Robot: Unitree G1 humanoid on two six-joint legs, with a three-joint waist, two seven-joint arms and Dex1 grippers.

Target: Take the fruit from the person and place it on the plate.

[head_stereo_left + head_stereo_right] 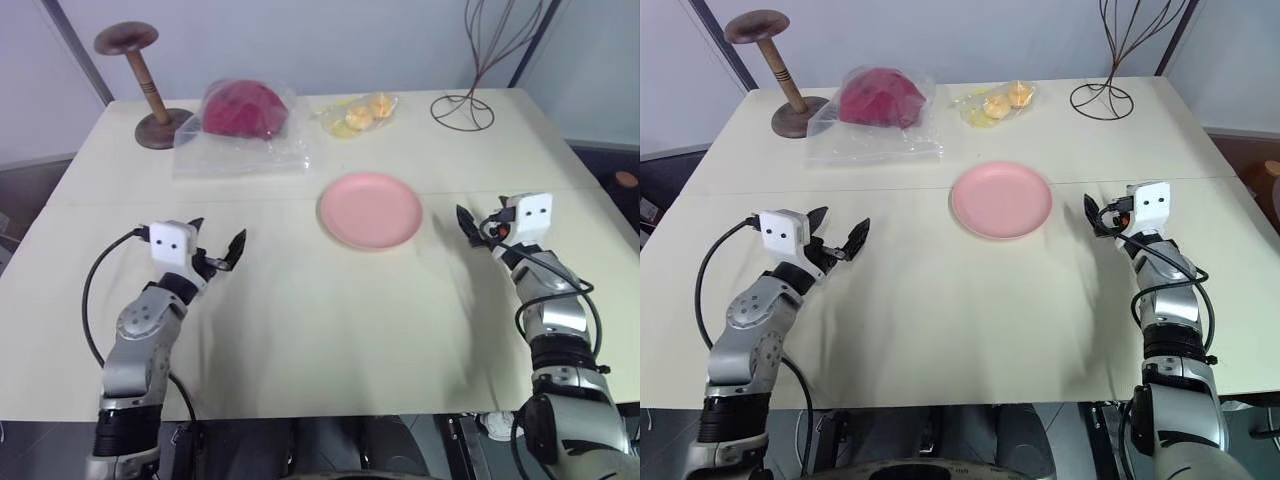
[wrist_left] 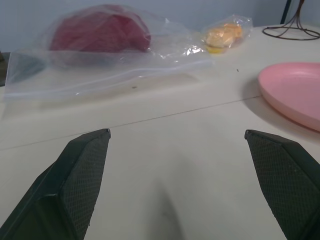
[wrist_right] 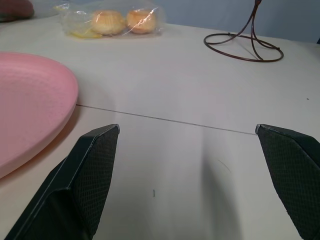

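Cream table (image 1: 300,330), seam line running across the middle. Pink plate (image 1: 371,209) near centre, on the seam, bare.

Left gripper (image 1: 217,250) held low over the near-left part of the table, jaws spread wide, nothing between them; textured black fingers (image 2: 82,170) well apart in the left wrist view. Right gripper (image 1: 1098,215) hovering to the right of the plate, near its rim but apart from it; jaws likewise spread wide and empty, fingers (image 3: 92,165) far apart in the right wrist view.

Along the far edge: wooden stand (image 1: 143,85) at the left corner, dark red lump in a clear bag (image 1: 243,110) beside it, small orange pieces in clear plastic (image 1: 362,113) further right, wire stand (image 1: 462,108) at the far right.
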